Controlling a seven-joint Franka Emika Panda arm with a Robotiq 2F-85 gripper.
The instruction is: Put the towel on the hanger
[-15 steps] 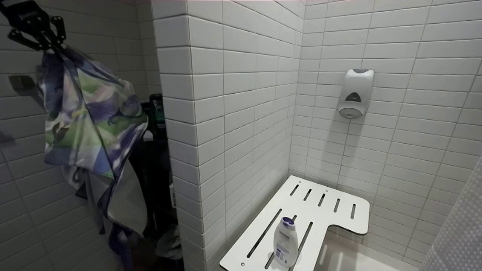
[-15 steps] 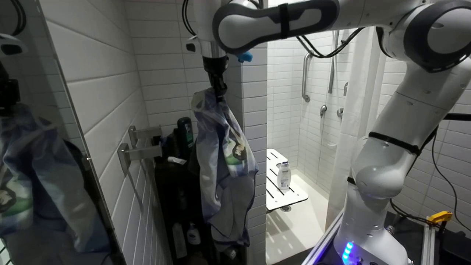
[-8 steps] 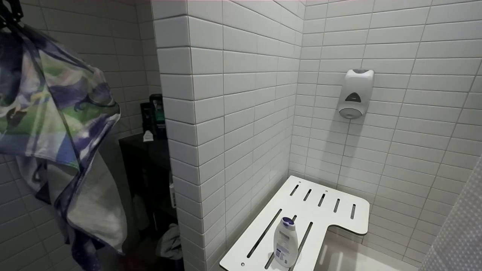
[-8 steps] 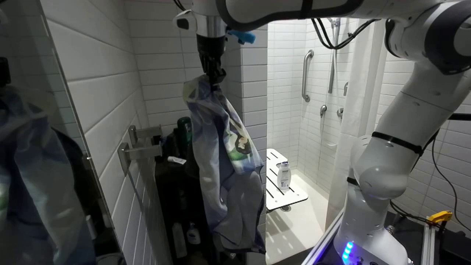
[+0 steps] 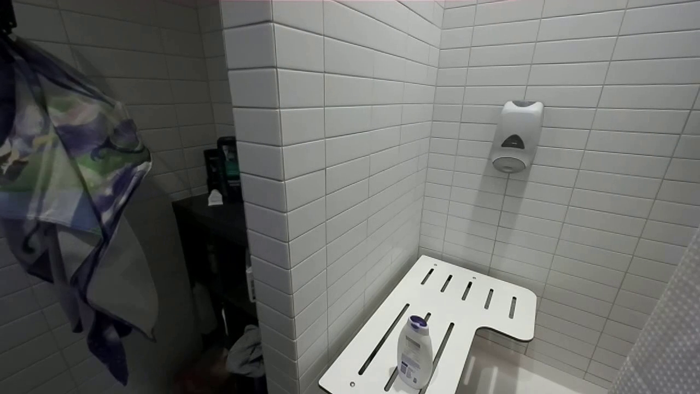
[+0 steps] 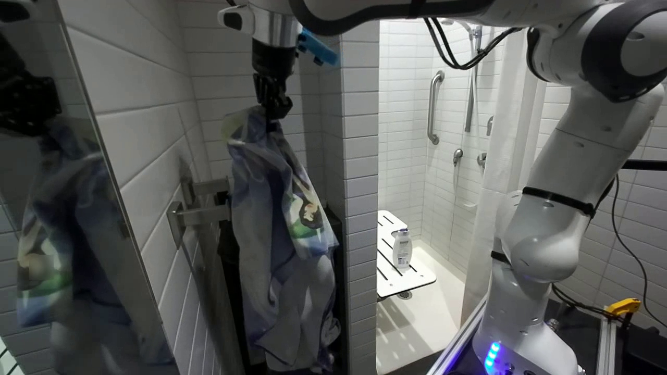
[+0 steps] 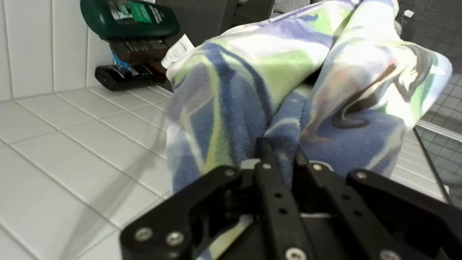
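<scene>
A towel with a purple, green and white print hangs from my gripper in both exterior views (image 5: 76, 142) (image 6: 281, 219). My gripper (image 6: 273, 112) points down and is shut on the towel's upper part. In the wrist view a blue fold of the towel (image 7: 238, 94) is pinched between the fingertips of the gripper (image 7: 281, 150). The hanger is a pair of square metal bars on the tiled wall, a nearer bar (image 6: 200, 215) and a farther bar (image 6: 208, 186). In that exterior view the towel hangs just right of the bar ends, with the gripper above bar height. Whether they touch is unclear.
A mirror (image 6: 62, 208) stands on the left wall close to the towel. A dark shelf (image 5: 208, 219) with bottles (image 7: 130, 18) is in the corner. A tiled partition (image 6: 360, 172) stands right of the towel. Beyond are a shower bench (image 5: 470, 306) and a white bottle (image 5: 414, 353).
My gripper has risen slightly, then moved left in both exterior views, carrying the towel closer to the bars and mirror. The towel stays gripped and now covers the bottles in an exterior view.
</scene>
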